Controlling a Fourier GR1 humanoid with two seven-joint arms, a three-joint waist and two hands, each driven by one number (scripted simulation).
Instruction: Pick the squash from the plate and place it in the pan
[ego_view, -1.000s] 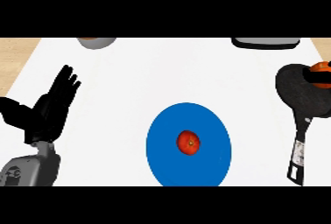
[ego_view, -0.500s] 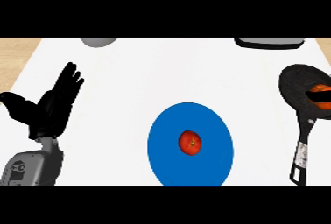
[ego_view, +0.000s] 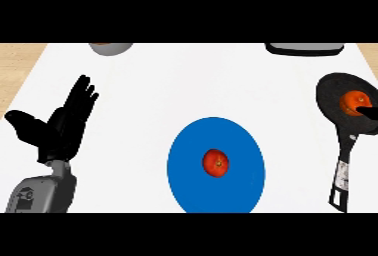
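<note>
**Right hand pulled back off pan, squash left inside**

Since a second ago the right hand (ego_view: 367, 112) has slid away from the pan (ego_view: 332, 97) toward the view's right edge. Before it lay across the squash; now only a small black part of it shows, lying over the squash's right side. The squash has moved further into the pan and the left hand slightly right; everything else is unchanged.

Far left of the blue plate (ego_view: 192, 180): left hand (ego_view: 63, 127), open, fingers straight and pointing up, thumb spread out to the left. It is resting, holding nothing, well apart from the plate. Its grey forearm (ego_view: 40, 195) comes in from the lower edge below it.

Up and left of the plate, at the counter's far edge: grey bowl (ego_view: 111, 48), cut off by the top band.

The plate lies flat on the white counter (ego_view: 221, 85), roughly centre. A small red-orange round item (ego_view: 215, 162) sits at its middle.

Up and right of the plate, at the far edge: grey flat object (ego_view: 304, 47), partly cut off, so what it is cannot be told.

Right of the plate, clearly apart from it: the black pan, with its handle (ego_view: 343, 165) running down toward the lower edge. The squash (ego_view: 353, 101), orange, sits inside the pan, right of the pan's centre.

Whether the right hand is open or closed cannot be told, as too little of it is in view.
</note>
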